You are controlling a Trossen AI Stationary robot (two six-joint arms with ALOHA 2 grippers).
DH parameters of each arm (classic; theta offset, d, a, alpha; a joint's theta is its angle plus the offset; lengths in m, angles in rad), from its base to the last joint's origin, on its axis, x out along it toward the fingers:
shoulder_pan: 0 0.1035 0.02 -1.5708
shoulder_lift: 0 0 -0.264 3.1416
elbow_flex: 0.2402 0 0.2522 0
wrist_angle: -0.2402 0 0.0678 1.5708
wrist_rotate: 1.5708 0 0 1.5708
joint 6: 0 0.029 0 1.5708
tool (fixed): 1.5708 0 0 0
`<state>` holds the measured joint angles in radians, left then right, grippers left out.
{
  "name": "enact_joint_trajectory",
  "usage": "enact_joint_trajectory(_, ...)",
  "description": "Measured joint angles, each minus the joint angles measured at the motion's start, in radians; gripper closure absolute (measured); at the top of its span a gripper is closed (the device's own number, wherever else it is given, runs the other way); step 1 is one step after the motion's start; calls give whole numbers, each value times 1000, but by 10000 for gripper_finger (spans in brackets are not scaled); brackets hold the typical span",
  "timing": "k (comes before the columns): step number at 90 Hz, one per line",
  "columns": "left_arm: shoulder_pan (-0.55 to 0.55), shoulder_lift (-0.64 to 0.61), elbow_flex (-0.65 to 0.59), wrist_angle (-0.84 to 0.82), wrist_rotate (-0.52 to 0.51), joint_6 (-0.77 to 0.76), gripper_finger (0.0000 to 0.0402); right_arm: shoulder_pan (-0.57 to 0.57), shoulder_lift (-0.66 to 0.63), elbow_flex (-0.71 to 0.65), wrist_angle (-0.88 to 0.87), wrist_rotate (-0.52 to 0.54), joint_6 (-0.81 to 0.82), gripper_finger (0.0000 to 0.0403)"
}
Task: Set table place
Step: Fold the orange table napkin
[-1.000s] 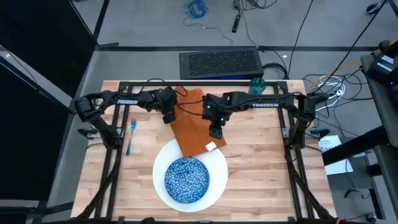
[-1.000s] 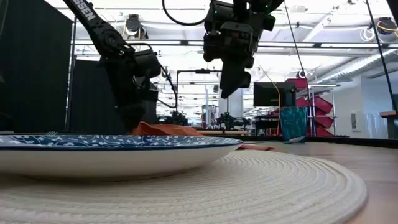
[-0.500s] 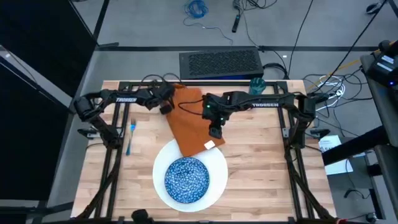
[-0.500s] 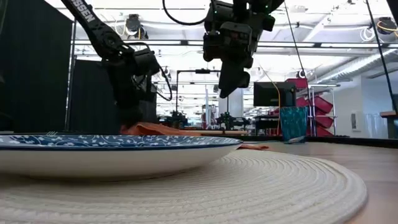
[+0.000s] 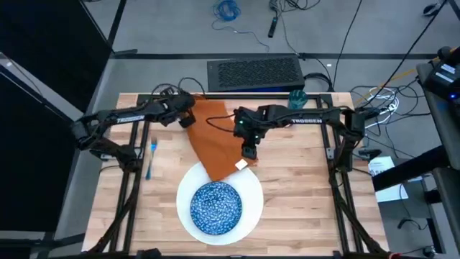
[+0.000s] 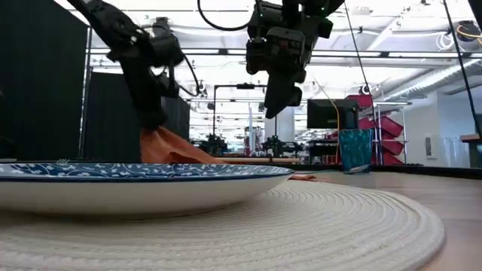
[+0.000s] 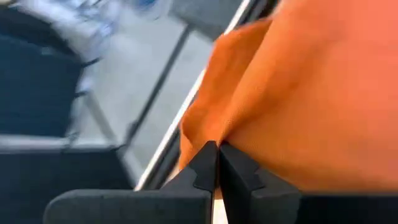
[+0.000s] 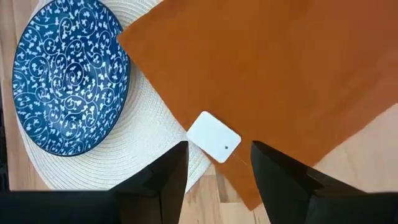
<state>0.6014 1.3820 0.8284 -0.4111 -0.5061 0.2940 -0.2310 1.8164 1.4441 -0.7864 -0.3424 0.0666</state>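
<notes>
The napkin [image 5: 217, 137] is plain burnt orange with a small white tag [image 8: 213, 137]. The plate [image 8: 71, 79] is deep blue with a white scrolling vine pattern, on a cream woven round mat [image 5: 251, 194]. The tabletop [image 5: 295, 187] is pale striped wood framed in black. The fork [image 5: 151, 157] is light blue, the cup [image 5: 297, 98] teal.

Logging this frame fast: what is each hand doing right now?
Left hand: shut on the orange napkin, lifting its far edge.
Right hand: open, empty, hovering over the napkin's white tag.
</notes>
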Motion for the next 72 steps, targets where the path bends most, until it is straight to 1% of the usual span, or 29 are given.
enact_joint_trajectory(11,2,-2,0,-10,26,1,399,1,0,0,2,0,7,243)
enact_joint_trajectory(20,10,8,0,-28,34,4,382,2,0,0,0,0,16,243)
enact_joint_trajectory(28,21,12,-1,-51,25,5,353,8,0,0,-13,0,17,243)
enact_joint_trajectory(45,55,12,-1,-84,16,-7,276,20,0,0,-24,0,18,243)
enact_joint_trajectory(51,55,12,-1,-80,-20,-57,254,24,0,0,-25,1,16,243)
enact_joint_trajectory(53,56,12,-1,-80,-16,-78,249,24,0,0,-25,2,16,243)
enact_joint_trajectory(57,58,9,-1,-78,46,-106,240,25,0,0,-25,3,13,243)
enact_joint_trajectory(66,38,-13,-1,-65,318,-165,234,26,0,0,-27,12,-4,243)
enact_joint_trajectory(72,2,-13,-2,-70,411,-188,234,20,0,0,-28,13,-18,243)
